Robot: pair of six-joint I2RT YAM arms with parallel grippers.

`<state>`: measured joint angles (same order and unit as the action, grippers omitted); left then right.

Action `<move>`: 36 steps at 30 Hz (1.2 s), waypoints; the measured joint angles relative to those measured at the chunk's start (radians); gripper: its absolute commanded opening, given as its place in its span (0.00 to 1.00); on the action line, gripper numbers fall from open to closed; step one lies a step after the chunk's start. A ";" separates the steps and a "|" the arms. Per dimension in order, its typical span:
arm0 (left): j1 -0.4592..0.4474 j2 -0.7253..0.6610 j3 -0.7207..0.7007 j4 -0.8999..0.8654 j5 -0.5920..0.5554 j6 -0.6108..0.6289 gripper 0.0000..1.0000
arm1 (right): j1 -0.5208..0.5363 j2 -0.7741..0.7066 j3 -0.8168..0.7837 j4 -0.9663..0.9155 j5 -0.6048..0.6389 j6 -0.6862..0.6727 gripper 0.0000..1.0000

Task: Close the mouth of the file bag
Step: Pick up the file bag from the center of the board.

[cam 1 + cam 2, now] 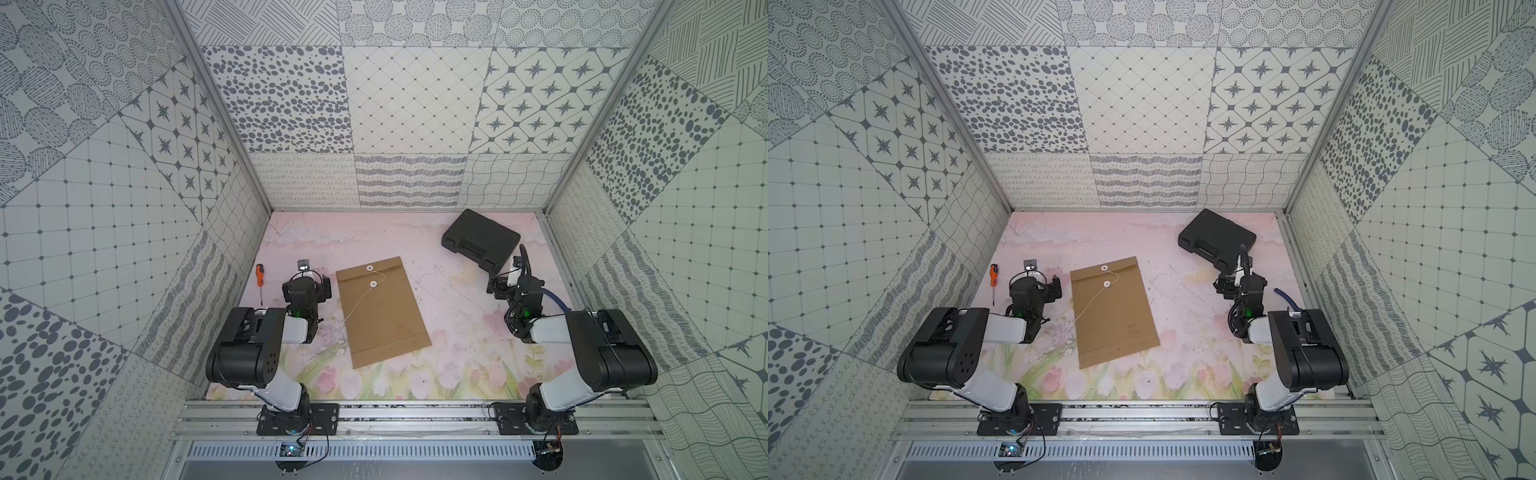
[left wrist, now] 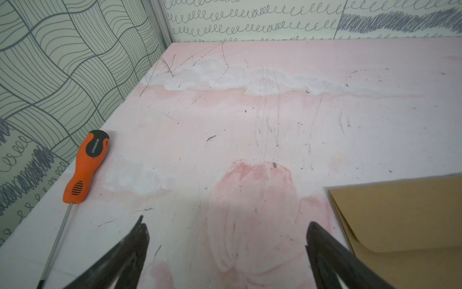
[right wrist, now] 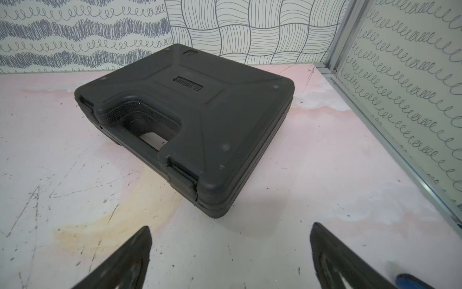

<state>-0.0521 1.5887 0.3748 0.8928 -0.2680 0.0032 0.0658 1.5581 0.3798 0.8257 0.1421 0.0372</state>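
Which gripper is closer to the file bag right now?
Left. The left gripper sits open just beside the file bag; the right gripper is farther off, open, facing the black plastic case.

free: mat (image 1: 457,316) ctr-R | screwdriver (image 1: 260,278) L edge | black case (image 1: 482,241) far-R, prob. passable behind

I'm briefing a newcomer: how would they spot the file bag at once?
On the pink floral tabletop, look between the left arm and right arm. The flat brown kraft-paper file bag lies there, alone bearing two white round discs and a string.
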 measured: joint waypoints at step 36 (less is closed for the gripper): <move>-0.114 -0.228 0.106 -0.216 -0.097 0.006 0.98 | 0.145 -0.244 0.278 -0.513 0.216 0.076 0.99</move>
<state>-0.1665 1.3605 0.4812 0.6773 -0.3645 0.0093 0.2108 1.3144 0.6575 0.3126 0.3584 0.1135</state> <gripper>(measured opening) 0.985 0.987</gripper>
